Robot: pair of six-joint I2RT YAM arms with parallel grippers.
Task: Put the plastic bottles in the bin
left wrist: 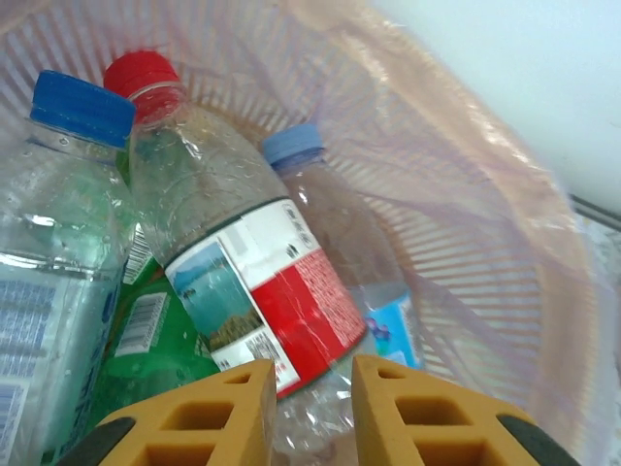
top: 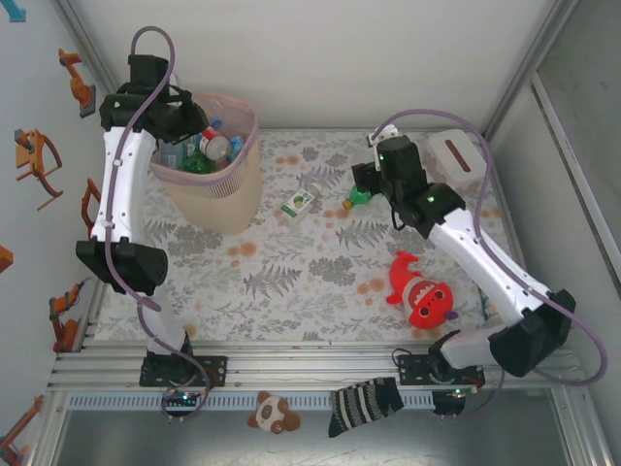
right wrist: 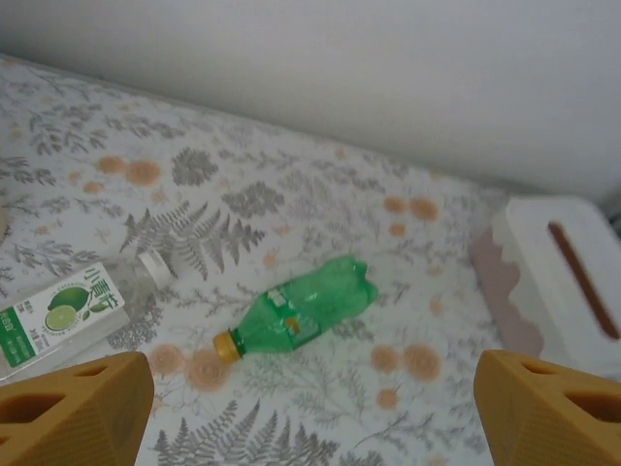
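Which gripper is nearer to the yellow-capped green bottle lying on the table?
Right. The right gripper hangs open above the green bottle; the left gripper is across the table, over the bin.

Left arm (top: 121, 184) raised at table (top: 291, 291) far-left corner, left gripper (left wrist: 312, 379) partly open. Right arm (top: 475, 252) stretched toward far-right corner, right gripper (right wrist: 310, 388) wide apart, empty.

Chinese characters on lime-label bottle (right wrist: 58, 316)

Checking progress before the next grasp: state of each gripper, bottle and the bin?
Left gripper: partly open above red-label bottle, inside bin.
Right gripper: open, above green bottle.
Red-label bottle: capped, loose in bin.
Green bottle: capped, lying on table.
Lime-label bottle: capped, lying flat.
Bin: upright, partly filled.
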